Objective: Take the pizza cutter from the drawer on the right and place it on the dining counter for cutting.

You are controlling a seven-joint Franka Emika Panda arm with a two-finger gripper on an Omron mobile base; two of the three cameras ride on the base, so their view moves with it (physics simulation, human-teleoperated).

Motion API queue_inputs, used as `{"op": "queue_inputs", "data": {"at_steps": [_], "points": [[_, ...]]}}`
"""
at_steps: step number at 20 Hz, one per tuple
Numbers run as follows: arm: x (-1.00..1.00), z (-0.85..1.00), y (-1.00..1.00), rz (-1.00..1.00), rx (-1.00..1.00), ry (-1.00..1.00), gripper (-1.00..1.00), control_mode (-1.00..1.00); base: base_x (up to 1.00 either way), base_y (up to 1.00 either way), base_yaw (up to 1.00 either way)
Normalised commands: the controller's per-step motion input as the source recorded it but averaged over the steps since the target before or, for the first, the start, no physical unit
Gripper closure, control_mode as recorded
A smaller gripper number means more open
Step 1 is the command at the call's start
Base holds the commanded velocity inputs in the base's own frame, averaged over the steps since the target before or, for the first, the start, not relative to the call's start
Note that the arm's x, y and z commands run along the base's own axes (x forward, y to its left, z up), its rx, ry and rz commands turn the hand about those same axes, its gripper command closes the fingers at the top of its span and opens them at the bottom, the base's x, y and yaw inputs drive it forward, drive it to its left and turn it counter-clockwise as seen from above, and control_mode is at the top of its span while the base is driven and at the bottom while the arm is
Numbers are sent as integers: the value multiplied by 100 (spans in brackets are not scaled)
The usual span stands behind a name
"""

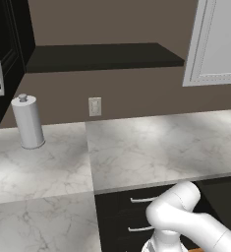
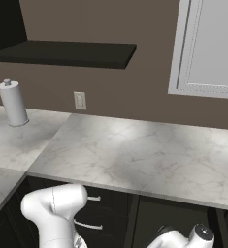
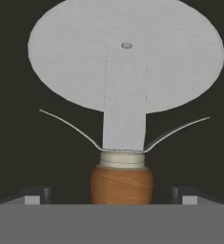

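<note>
1. Left base view: a white marble tabletop with grey veins (image 1: 151,147) is seen running along a brown wall, with black drawer fronts carrying silver bar handles (image 1: 136,216) below its front edge. A white paper-towel roll on a silver post (image 1: 27,122) stands on the tabletop, to the left of a pale wall socket (image 1: 95,106). The robot's white arm (image 1: 186,219) is bent low in front of the drawers, judged to be so because the reach goes down below the tabletop's edge.

2. Right base view: the same tabletop is shown from the other side, with the arm folded down beneath its front edge beside the drawer fronts.

3. Hand view: the pizza cutter with a short brown wooden handle and a large silvery metal wheel (image 3: 125,81) is seen lying on a dark surface, judged to be the drawer's inside. The hand (image 3: 111,195) is held wide apart, one dark fingertip (image 3: 35,194) on each side of the handle with clear gaps, nothing being gripped. The handle is straddled in this way, it is judged, so that closing would catch the wood and not the wheel.
</note>
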Motion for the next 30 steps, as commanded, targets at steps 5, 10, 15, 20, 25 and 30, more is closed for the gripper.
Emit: {"op": "queue_inputs", "data": {"at_steps": [5, 10, 15, 20, 25, 30], "points": [[0, -19, 0, 0, 0, 0, -100, -100, 0, 0, 0], [0, -11, 0, 0, 0, 0, -100, -100, 0, 0, 0], [0, 0, 0, 0, 0, 0, -100, -100, 0, 0, 0], [0, 0, 0, 0, 0, 0, 100, -100, 0, 0, 0], [0, 0, 0, 0, 0, 0, 100, -100, 0, 0, 0], [0, 0, 0, 0, 0, 0, 100, -100, 0, 0, 0]]}}
